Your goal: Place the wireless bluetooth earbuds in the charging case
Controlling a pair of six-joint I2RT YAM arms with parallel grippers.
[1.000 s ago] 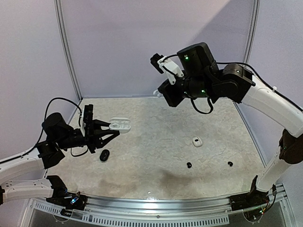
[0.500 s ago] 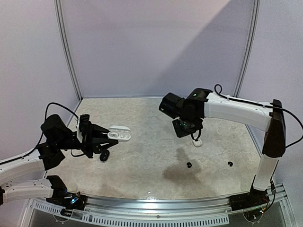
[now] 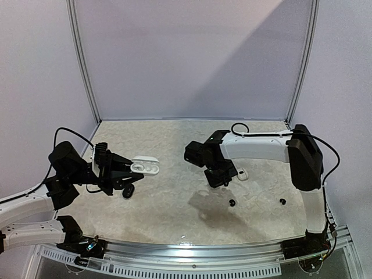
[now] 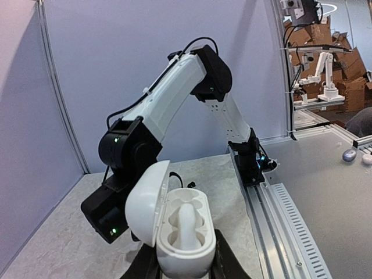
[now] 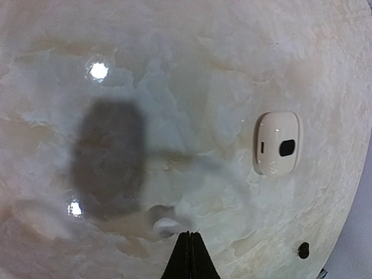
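Observation:
My left gripper (image 4: 183, 266) is shut on the base of a white charging case (image 4: 183, 232), held above the table at the left (image 3: 145, 166). Its lid stands open toward the back, and both wells show no bud. My right gripper (image 5: 189, 247) is shut, its tips low over the table. A white earbud (image 5: 168, 225) is held in those tips, above the surface. One black earbud (image 5: 303, 250) lies at the lower right of the right wrist view. In the top view, two black earbuds (image 3: 232, 202) (image 3: 282, 201) rest on the table near the front.
A small closed white case (image 5: 278, 143) with a dark oval mark lies right of my right gripper, seen from above beside the right wrist (image 3: 241, 174). A black case (image 3: 128, 190) sits on the table under my left gripper. Purple walls enclose the marbled table (image 3: 174, 209).
My right arm has swung down from high at the back to low over the table's middle, left of the small white case. My left gripper has kept hold of the open case, shifting only slightly.

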